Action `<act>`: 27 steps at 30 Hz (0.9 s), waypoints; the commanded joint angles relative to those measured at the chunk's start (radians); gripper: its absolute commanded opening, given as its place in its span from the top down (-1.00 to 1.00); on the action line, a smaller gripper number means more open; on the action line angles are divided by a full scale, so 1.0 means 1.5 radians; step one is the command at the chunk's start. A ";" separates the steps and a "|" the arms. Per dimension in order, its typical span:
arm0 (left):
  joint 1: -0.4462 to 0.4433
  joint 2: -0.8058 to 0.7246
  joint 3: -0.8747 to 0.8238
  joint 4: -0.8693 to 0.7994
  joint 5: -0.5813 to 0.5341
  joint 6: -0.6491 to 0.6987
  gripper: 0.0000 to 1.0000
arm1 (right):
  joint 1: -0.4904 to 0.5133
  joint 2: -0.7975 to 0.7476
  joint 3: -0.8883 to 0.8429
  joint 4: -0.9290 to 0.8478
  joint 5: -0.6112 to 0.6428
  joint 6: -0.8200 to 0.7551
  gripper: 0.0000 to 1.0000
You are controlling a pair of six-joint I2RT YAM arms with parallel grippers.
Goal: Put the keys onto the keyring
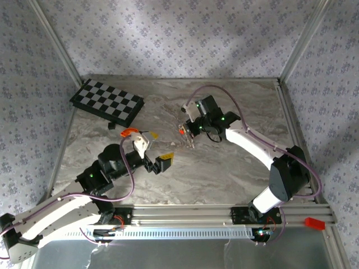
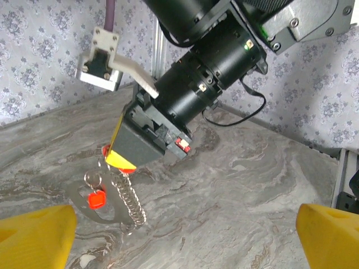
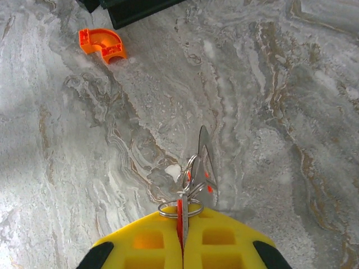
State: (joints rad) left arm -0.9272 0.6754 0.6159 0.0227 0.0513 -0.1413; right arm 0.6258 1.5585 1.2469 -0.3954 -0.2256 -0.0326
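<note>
From the top camera, my left gripper (image 1: 159, 147) stands spread wide with nothing between its yellow tips, facing the middle of the marbled table (image 1: 224, 168). The right gripper (image 1: 189, 132) reaches in from the far right. The keyring (image 1: 185, 135) sits at its tip with a red speck of the keys (image 1: 182, 131) beside it (too small here to tell more). That cluster lies just beyond the left gripper's opening and to its right, not touching it. A chessboard (image 1: 106, 102) lies at the far left, and an orange curved piece (image 1: 132, 132) sits close to the left gripper's far side.

On the left wrist camera, the left gripper's yellow fingertips (image 2: 33, 235) sit at the bottom corners, far apart over bare table. Ahead and to the left, the right gripper (image 2: 120, 159) points down. The keyring (image 2: 120, 204) is directly under its tip, ridged edge to the right. One red key head (image 2: 96, 198) sits inside the loop and another red bit (image 2: 106, 150) is right at the gripper's tip.

On the right wrist camera, the right gripper (image 3: 180, 235) has its pads pressed together on one of the keys (image 3: 179, 221), a red sliver in the seam. A small split ring (image 3: 179, 209) sits at the pad tips. The keyring (image 3: 204, 148), seen edge-on, runs forward from there. The orange curved piece (image 3: 102, 43) lies well away at the upper left.
</note>
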 commanded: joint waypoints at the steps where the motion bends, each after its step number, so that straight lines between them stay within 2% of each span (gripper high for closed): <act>1: 0.002 -0.008 0.002 0.030 0.006 -0.008 -0.99 | -0.004 -0.006 -0.012 0.018 -0.023 0.018 1.00; 12: 0.003 -0.006 -0.002 0.034 -0.006 -0.009 -0.99 | 0.010 -0.061 -0.115 0.026 -0.085 0.029 1.00; 27: 0.006 0.024 0.005 0.067 -0.006 -0.013 -0.99 | 0.046 -0.132 -0.335 0.103 -0.082 0.127 1.00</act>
State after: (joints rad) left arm -0.9260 0.7017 0.6140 0.0639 0.0505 -0.1516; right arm 0.6765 1.3869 0.7811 -0.2943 -0.3340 0.0986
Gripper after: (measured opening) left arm 0.994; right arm 0.060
